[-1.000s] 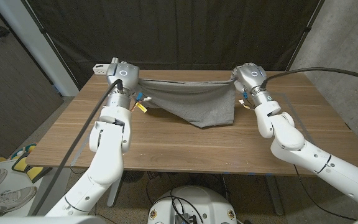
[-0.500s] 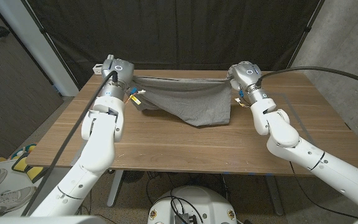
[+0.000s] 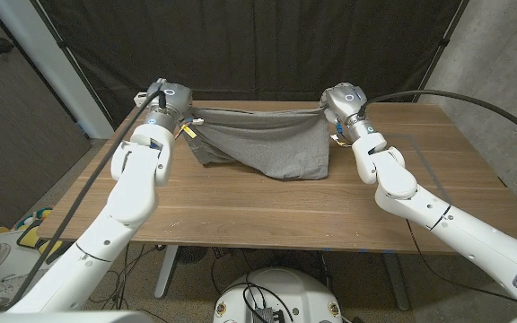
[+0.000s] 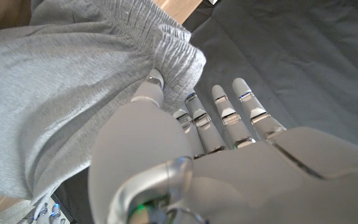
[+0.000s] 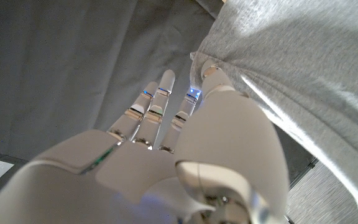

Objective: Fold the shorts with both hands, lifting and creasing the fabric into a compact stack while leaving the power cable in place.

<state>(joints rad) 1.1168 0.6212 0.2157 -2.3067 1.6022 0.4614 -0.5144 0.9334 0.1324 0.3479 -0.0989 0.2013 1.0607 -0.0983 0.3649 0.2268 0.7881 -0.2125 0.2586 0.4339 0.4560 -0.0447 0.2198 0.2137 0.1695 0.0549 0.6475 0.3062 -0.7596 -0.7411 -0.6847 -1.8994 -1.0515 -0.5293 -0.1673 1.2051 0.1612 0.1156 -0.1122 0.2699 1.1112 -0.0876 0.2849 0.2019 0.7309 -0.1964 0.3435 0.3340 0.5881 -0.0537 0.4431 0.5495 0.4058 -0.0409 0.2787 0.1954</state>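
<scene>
Both arms have carried the grey shorts [image 3: 267,144] further toward the table's far edge over the last second, the hands now at the back of the wooden table [image 3: 240,211] with one side of the shorts pulled taut between them.

Left hand [image 4: 185,124] pinches one end of the elastic waistband between thumb and a finger, the other fingers reaching straight out past the cloth toward the dark curtain [image 3: 258,45]. Right hand [image 5: 185,106] pinches a smooth leg hem, its thumb pressed into the grey fabric and its remaining fingers spread and free.

Held this way, the garment hangs from its top edge and its lower part trails on the tabletop near the back middle, sagging to a low point between the two arms. The taut line between the two pinches appears meant to keep that side straight, so that the cloth can be laid over itself in an even crease; that is a reading of the pose, not a thing seen.

By count: one pair of shorts, two robot hands, one table. A small white object [image 3: 141,94] sits at the back left corner of the table, just beside the left wrist; whether it belongs to the power cable cannot be told. Thick black cables run along each arm.
</scene>
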